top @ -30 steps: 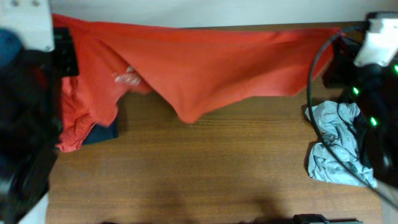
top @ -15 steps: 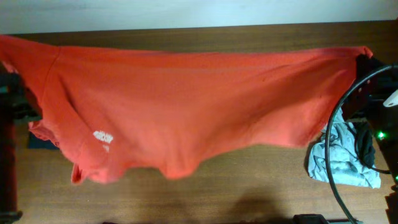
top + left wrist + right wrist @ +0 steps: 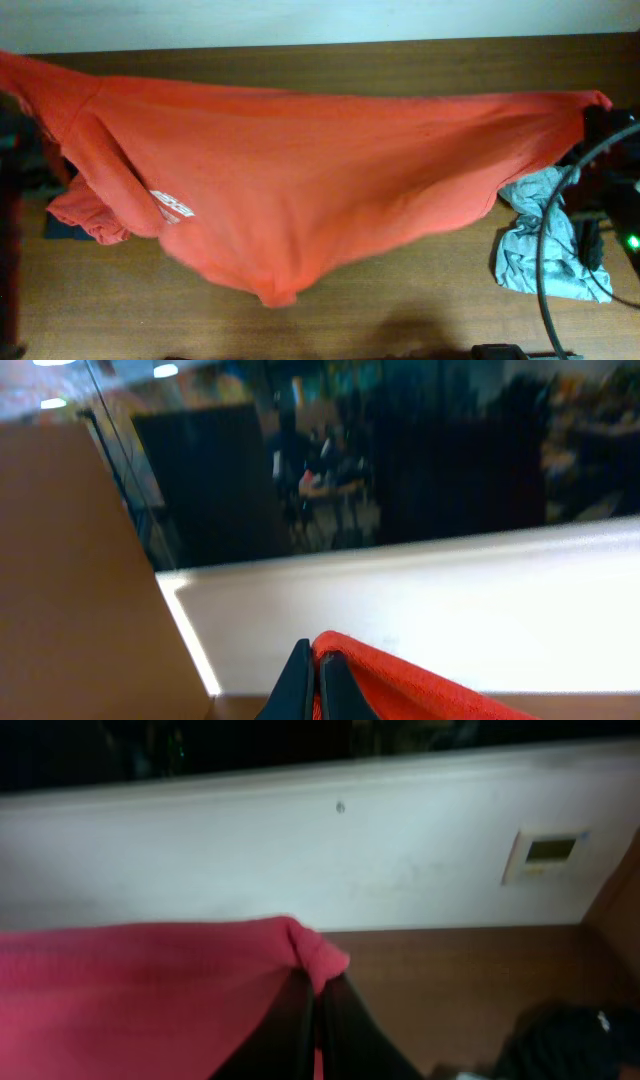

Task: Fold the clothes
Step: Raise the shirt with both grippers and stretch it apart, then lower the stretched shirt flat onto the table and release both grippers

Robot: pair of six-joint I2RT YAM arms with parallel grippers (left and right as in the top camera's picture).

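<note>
The red-orange T-shirt (image 3: 320, 180) hangs stretched in the air across the whole table, with part of its white print (image 3: 170, 207) showing at lower left. My left gripper (image 3: 316, 665) is shut on one corner of it (image 3: 420, 685) at the far left. My right gripper (image 3: 318, 1010) is shut on the other corner (image 3: 150, 990) at the far right (image 3: 597, 102). The shirt's middle sags toward the table. Other clothes lie on the table: a grey-blue one (image 3: 540, 240) at the right and a navy one (image 3: 62, 228) under the shirt's left sleeve.
The wooden table (image 3: 400, 310) runs to a white wall at the back (image 3: 300, 850). A black cable (image 3: 545, 260) loops over the grey-blue garment at the right edge. Dark arm hardware stands at both sides.
The shirt was lifted off the table's back and spread wide between both grippers. Its sagging middle has swung toward the front, and the printed side has shifted left.
</note>
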